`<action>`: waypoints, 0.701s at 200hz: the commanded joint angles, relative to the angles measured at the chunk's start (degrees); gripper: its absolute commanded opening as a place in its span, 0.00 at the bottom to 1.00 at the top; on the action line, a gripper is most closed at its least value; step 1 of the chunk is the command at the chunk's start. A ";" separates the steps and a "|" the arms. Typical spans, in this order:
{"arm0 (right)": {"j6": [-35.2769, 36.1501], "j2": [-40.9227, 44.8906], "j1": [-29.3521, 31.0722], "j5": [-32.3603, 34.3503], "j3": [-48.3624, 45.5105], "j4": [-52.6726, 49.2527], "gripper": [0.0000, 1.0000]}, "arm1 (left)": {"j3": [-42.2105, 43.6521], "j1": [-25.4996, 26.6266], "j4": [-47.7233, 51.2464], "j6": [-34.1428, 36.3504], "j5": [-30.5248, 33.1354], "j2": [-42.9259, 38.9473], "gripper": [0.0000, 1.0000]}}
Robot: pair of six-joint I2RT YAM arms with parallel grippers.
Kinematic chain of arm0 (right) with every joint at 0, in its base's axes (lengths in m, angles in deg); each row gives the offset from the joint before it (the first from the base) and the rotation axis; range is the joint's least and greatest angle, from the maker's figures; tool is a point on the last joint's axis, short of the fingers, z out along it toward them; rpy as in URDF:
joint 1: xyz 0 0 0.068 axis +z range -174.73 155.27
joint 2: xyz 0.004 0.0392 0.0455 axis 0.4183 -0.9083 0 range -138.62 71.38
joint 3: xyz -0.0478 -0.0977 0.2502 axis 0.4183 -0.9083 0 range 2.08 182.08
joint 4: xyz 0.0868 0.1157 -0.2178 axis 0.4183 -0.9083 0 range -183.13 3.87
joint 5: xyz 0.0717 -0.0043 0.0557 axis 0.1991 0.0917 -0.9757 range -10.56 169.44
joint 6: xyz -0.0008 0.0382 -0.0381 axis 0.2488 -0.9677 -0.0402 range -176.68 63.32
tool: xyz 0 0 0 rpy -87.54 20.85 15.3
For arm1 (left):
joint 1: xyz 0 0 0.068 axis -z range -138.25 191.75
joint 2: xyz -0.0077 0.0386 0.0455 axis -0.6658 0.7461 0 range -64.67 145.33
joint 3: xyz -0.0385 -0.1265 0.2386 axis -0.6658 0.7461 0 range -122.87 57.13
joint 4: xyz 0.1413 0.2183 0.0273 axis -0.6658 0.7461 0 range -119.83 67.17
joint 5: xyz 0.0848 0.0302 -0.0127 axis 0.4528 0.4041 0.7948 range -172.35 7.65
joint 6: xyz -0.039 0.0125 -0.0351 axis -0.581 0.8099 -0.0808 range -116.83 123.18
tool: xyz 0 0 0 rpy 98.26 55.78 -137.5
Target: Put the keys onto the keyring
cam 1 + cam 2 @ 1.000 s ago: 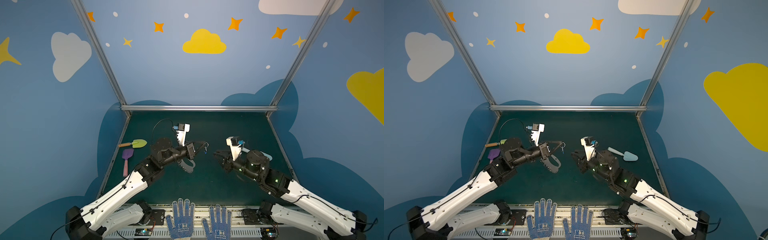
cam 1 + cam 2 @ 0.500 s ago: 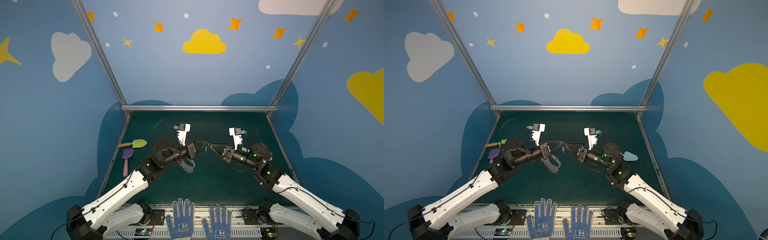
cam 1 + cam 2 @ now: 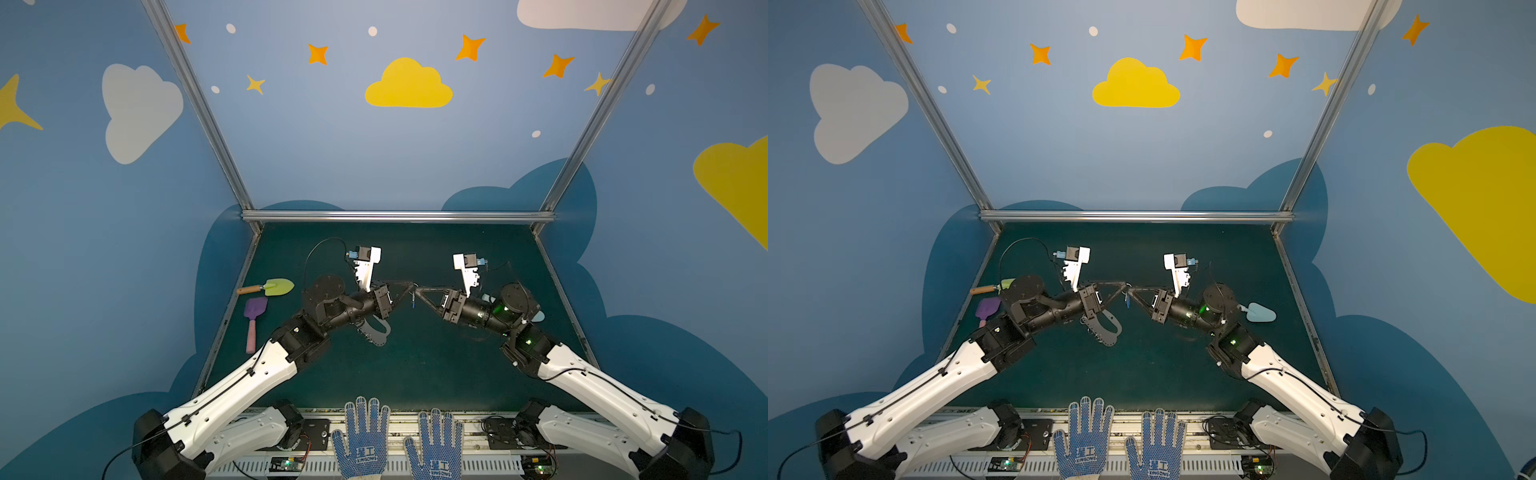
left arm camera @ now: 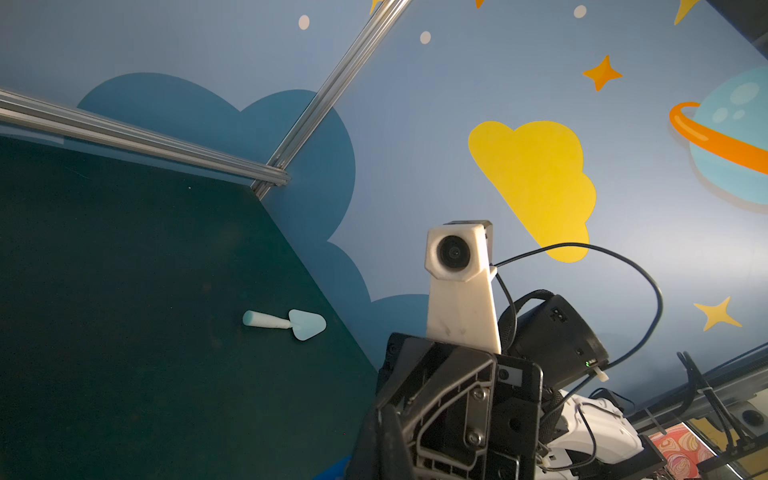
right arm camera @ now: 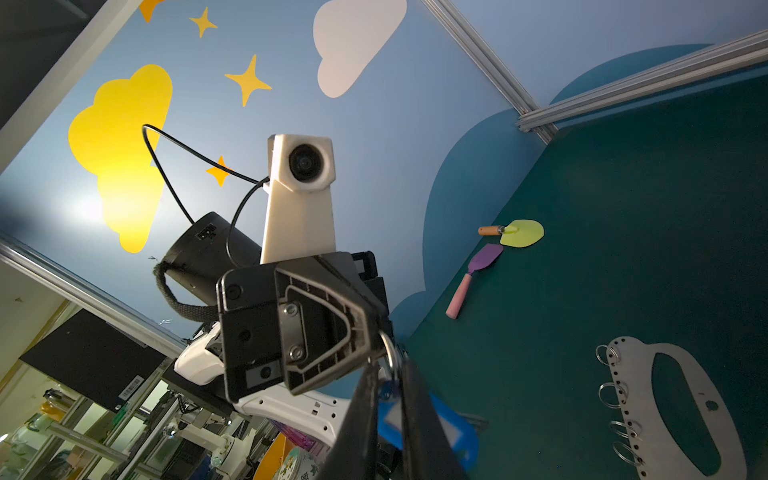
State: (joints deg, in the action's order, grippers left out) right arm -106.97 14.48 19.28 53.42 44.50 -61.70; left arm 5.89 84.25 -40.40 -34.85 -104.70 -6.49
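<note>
Right wrist: keyring (image 5: 631, 361) with wire rings (image 5: 611, 394)

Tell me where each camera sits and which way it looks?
Top views: high over the robot's base, looking down and forward at the green table; left arm and right arm meet mid-table.
Left wrist: on the left arm, facing the right arm's camera and pale blue spade; own body unclear.
Right wrist: on the right arm, facing the left arm's camera and keyring; right jaws frame the keys.
Shared: wrist views face each other; keyring shows in both top views.
</note>
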 commanded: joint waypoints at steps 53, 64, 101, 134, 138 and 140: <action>-0.18 -0.71 -2.23 -0.26 -0.16 1.26 0.00 | 0.44 0.16 -0.37 -0.12 1.07 -0.12 0.10; 0.15 -0.73 -2.95 -0.50 -0.46 0.97 0.00 | 0.27 0.15 0.70 -0.28 2.24 -0.34 0.16; 3.35 -0.06 -6.95 -1.55 -1.32 -2.69 0.00 | -0.53 0.08 5.39 0.51 8.07 -1.08 0.44; 4.36 0.24 -12.22 -7.00 -2.79 -1.36 0.00 | -2.17 -1.12 9.88 -0.74 9.65 0.27 0.51; 4.08 0.27 -13.25 -8.39 -3.05 -0.62 0.00 | -2.37 -1.33 10.11 -0.97 9.27 0.49 0.51; 4.02 0.29 -13.47 -8.68 -3.09 -0.44 0.00 | -2.39 -1.40 10.17 -1.04 9.04 0.59 0.51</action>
State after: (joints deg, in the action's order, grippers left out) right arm -104.36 14.00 9.25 50.43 42.57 -63.65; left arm 5.91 83.90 -33.99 -35.22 -97.25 -6.58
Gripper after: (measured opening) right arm 0.048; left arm 0.511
